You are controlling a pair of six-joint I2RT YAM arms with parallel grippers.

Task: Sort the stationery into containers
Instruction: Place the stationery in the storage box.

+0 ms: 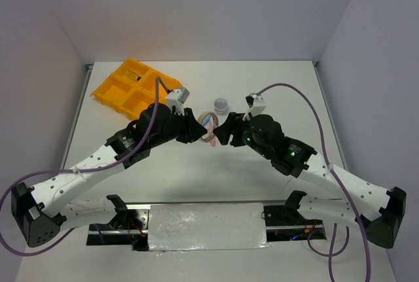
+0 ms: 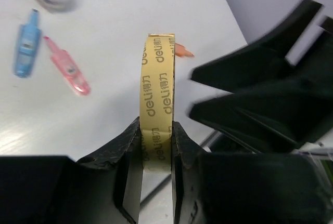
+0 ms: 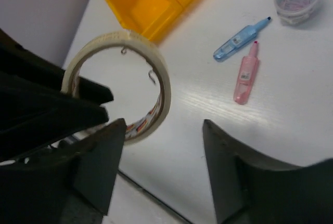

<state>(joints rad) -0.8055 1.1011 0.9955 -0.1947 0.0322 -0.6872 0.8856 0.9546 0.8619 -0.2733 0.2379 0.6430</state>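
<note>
**Top external view.** We find the tape ring (image 1: pixel 208 125) held clear of the worktop (image 1: pixel 196 184). It sits to the right of the orange-yellow tray (image 1: pixel 114 92) and nearer the arm bases. The left gripper (image 1: pixel 196 130) and right gripper (image 1: pixel 222 133) meet nose to nose around it. The small jar (image 1: pixel 222 104) stands further right of the tray, well apart from it.

**Left wrist view.** The left gripper (image 2: pixel 156 130) is closed narrowly on the ring (image 2: pixel 157 78), pinching the flat sides of its lower arc. The ring stands upright and edge-on. The right gripper (image 2: pixel 193 93) shows as spread fingers just beside it.

**Right wrist view.** The right gripper (image 3: pixel 162 130) stands wide open with nothing between its fingers. The ring (image 3: pixel 164 76) hangs on the tray side (image 3: pixel 156 0) of that gap, close to one finger. We cannot tell whether they touch.

**Risk.** We judge the pinch shallow, so the ring could pivot or slip during the carry to the tray. The nearby right finger could also snag the ring as the arms part and knock it down short of the tray.
</note>
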